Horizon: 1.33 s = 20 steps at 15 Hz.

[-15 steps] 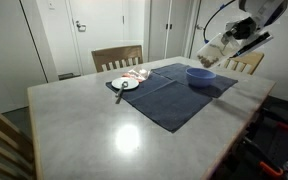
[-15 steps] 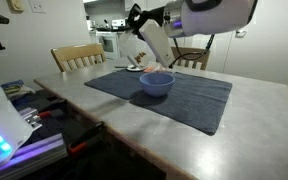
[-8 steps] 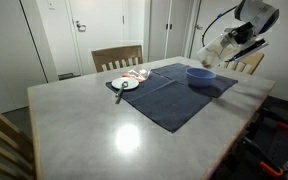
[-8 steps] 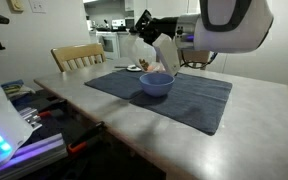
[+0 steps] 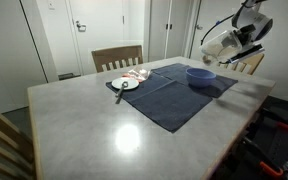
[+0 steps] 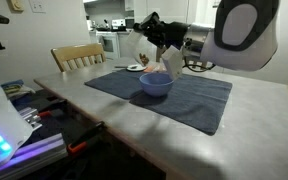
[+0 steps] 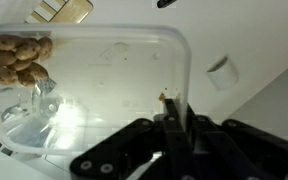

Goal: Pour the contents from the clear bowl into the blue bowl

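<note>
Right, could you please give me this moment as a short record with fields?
gripper: shut on the rim of the clear bowl
clear bowl: held in the air, close to the blue bowl
contents: small brown pieces bunched in one corner of the clear bowl
blue bowl: standing on the dark mat
white plate: at the mat's edge, apart from the blue bowl
pour: not yet finished

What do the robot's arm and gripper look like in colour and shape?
The arm has thick, rounded white segments with a dark round cap on one joint. The gripper is black, with angular linkages and narrow straight fingers. A thin dark cable curves beside the arm. No markings are readable.
</note>
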Each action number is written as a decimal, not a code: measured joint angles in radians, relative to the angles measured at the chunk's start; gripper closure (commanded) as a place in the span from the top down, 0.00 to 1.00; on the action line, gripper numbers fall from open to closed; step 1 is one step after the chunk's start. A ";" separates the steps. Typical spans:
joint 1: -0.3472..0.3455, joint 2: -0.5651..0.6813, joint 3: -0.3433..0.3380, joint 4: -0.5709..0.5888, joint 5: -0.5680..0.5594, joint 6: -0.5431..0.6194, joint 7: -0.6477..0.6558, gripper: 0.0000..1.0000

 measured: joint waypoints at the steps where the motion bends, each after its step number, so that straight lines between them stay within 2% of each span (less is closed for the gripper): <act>1: -0.007 0.018 0.004 0.019 -0.001 -0.026 -0.010 0.02; 13: -0.065 0.180 0.051 0.218 -0.036 -0.262 -0.073 0.02; 20: -0.085 0.238 0.065 0.297 -0.036 -0.328 -0.073 0.02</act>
